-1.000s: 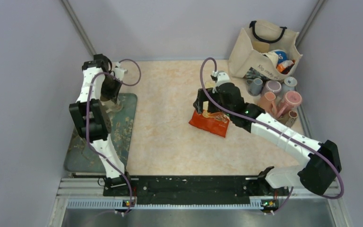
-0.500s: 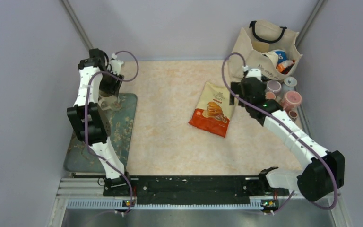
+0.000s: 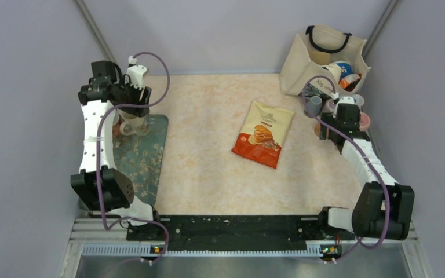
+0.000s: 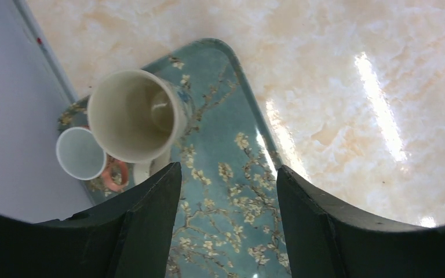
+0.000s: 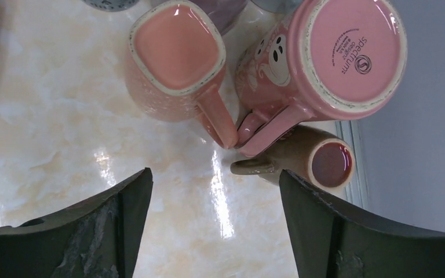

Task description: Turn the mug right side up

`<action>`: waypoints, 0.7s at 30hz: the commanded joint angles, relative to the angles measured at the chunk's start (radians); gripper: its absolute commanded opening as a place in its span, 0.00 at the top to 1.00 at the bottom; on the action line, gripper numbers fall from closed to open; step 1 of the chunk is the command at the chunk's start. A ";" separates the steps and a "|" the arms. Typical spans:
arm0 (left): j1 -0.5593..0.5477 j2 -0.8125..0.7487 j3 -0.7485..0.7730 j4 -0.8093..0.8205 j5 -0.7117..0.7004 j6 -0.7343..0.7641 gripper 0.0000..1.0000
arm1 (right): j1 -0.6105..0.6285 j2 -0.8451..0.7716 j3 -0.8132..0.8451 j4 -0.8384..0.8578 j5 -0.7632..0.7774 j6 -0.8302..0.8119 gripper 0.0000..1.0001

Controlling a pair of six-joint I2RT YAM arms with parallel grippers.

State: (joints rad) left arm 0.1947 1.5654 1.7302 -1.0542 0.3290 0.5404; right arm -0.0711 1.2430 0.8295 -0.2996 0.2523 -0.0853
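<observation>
While the right gripper [image 5: 214,174] hangs open and empty just above the crowded mugs, the risk is a finger clipping a neighbour. The square pink mug [image 5: 177,58] and round pink mug [image 5: 353,55] both sit base-up, handles touching or nearly. The brown mug [image 5: 318,162] is just beside them, orientation unclear. Closing on one likely drags or topples another. The left gripper [image 4: 227,171] is also open and empty, above the tray [image 4: 226,220]. The cream mug [image 4: 130,116] stands upright there, empty, against a small white cup [image 4: 81,153], also empty. The tote bag [image 3: 304,63] holds assorted items.
</observation>
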 commanded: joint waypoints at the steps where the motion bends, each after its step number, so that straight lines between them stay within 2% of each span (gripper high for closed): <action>1: -0.003 -0.093 -0.093 0.069 0.082 0.002 0.33 | -0.029 0.055 0.029 0.095 -0.059 -0.065 0.24; 5: -0.003 -0.125 -0.131 0.091 0.075 0.009 0.33 | -0.037 0.111 0.041 0.130 -0.077 -0.108 0.31; 12: -0.003 -0.131 -0.144 0.084 0.081 0.017 0.33 | -0.044 0.206 0.068 0.159 -0.080 -0.183 0.34; 14: -0.004 -0.133 -0.145 0.075 0.088 0.020 0.33 | -0.044 0.226 0.083 0.135 -0.091 -0.188 0.38; 16: -0.003 -0.138 -0.144 0.074 0.099 0.022 0.33 | -0.045 0.230 0.089 0.114 -0.157 -0.186 0.43; 21: -0.003 -0.136 -0.124 0.062 0.136 0.011 0.33 | -0.042 0.203 0.076 0.117 -0.320 -0.141 0.44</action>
State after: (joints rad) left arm 0.1940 1.4742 1.5925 -1.0092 0.4065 0.5499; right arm -0.1081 1.4727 0.8665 -0.2039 0.0910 -0.2489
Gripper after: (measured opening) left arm 0.669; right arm 0.566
